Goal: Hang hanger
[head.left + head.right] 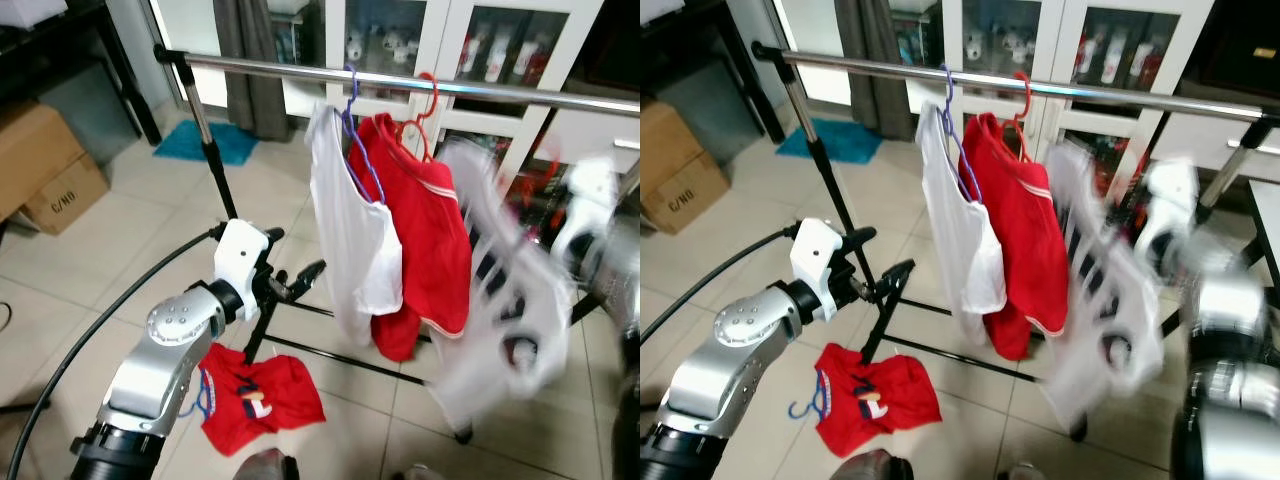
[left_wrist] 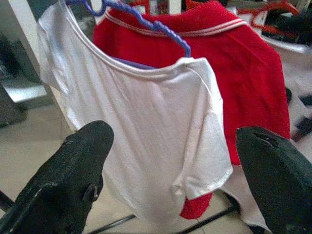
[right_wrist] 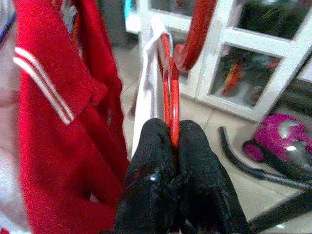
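Hanger (image 3: 170, 92) of red plastic is seen clamped between the two black fingers (image 3: 151, 161) of the right gripper (image 3: 173, 141) in the right wrist view, its hook curving up just beyond the fingertips. A white garment (image 3: 146, 87) is draped on that hanger, directly ahead of the gripper. A red shirt with white stripes (image 3: 58, 122) hangs close beside the gripper, and a white glass-door cabinet (image 3: 253, 63) stands farther off behind the hook, with a pink vacuum cleaner (image 3: 282, 136) on the tiled floor (image 3: 234, 165) near it.

In the left wrist view, the left gripper (image 2: 175, 170) is held wide apart and empty, its fingers (image 2: 68, 180) framing a white T-shirt (image 2: 156, 136) on a purple hanger (image 2: 146, 22) just ahead. The red shirt is pictured behind the T-shirt, farther from the gripper.

In the left eye view, the left gripper (image 1: 300, 278) is raised near the upright of a metal clothes rail (image 1: 400, 80), short of the white T-shirt. The purple hanger and a second red hanger (image 1: 425, 110) are hooked on the rail ahead. A red garment on a blue hanger (image 1: 255, 395) lies on the floor below the left arm. The white garment (image 1: 500, 300) and the right arm are badly blurred at the rail's far side; whether the held hanger touches the rail cannot be told. A cardboard box (image 1: 45, 165) sits well away from both grippers.
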